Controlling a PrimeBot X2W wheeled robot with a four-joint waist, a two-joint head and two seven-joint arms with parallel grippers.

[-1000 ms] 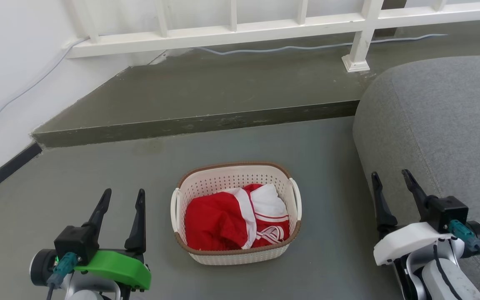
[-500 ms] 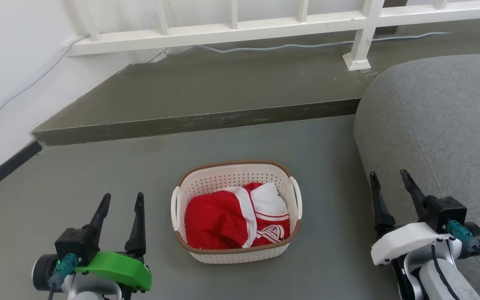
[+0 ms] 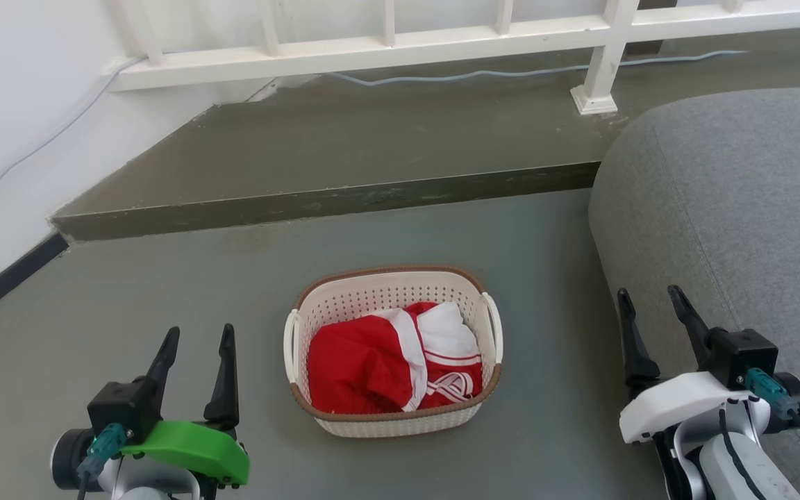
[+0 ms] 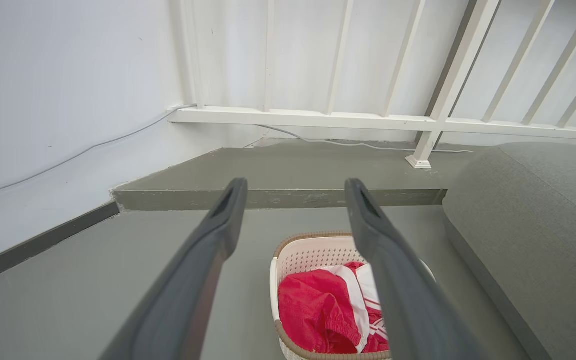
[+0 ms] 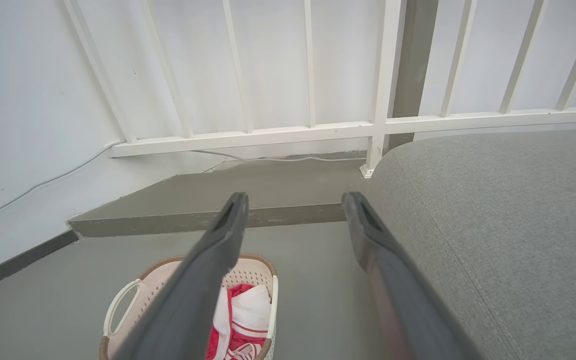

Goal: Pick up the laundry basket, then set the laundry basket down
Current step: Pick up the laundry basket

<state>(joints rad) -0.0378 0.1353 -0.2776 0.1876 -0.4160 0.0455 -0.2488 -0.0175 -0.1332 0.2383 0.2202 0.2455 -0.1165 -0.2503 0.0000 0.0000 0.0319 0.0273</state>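
Observation:
The laundry basket [image 3: 478,303] stands on the grey floor in the middle of the head view, cream-white and perforated with a brown rim and white side handles, holding red-and-white clothing [image 3: 389,361]. My left gripper [image 3: 198,333] hovers open to the basket's left, well apart from it. My right gripper [image 3: 650,295] is open to the basket's right, beside the grey cushion. In the left wrist view the laundry basket [image 4: 313,249] lies below the open left gripper [image 4: 295,187]. Low and left in the right wrist view sits the laundry basket [image 5: 135,290], under the open right gripper [image 5: 295,200].
A large grey upholstered cushion [image 3: 740,201] fills the right side, close to my right arm. A raised concrete step [image 3: 330,201] crosses behind the basket, with a white railing [image 3: 400,45] and a cable above it. A white wall [image 3: 18,125] with dark skirting is at the left.
The left gripper has sunk slightly lower in the head view. The basket and the right gripper stay about where they were.

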